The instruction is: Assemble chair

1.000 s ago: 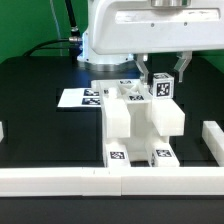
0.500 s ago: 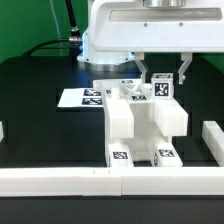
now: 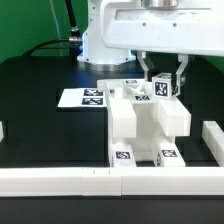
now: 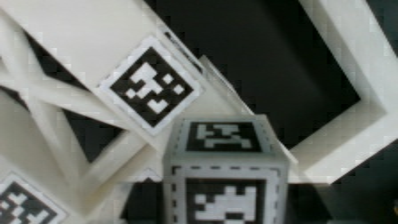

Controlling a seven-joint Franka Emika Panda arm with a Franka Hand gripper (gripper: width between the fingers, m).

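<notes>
The partly joined white chair [image 3: 145,125] stands in the middle of the black table, with tags on its front feet. My gripper [image 3: 163,84] hangs over its back right corner, shut on a small white tagged chair part [image 3: 162,89] that sits at the top of the assembly. In the wrist view this tagged chair part [image 4: 221,165] fills the lower middle. White chair pieces with another tag [image 4: 151,85] lie slanted behind it. My fingertips show at the bottom of the wrist view.
The marker board [image 3: 80,98] lies flat on the exterior view's left of the chair. A long white border rail [image 3: 100,181] runs along the front, and a shorter one [image 3: 212,140] stands at the exterior view's right. The arm's white body [image 3: 140,30] looms behind.
My gripper and its held part have turned in place, and the chair assembly has shifted slightly toward the exterior view's right. The marker board stayed put.
</notes>
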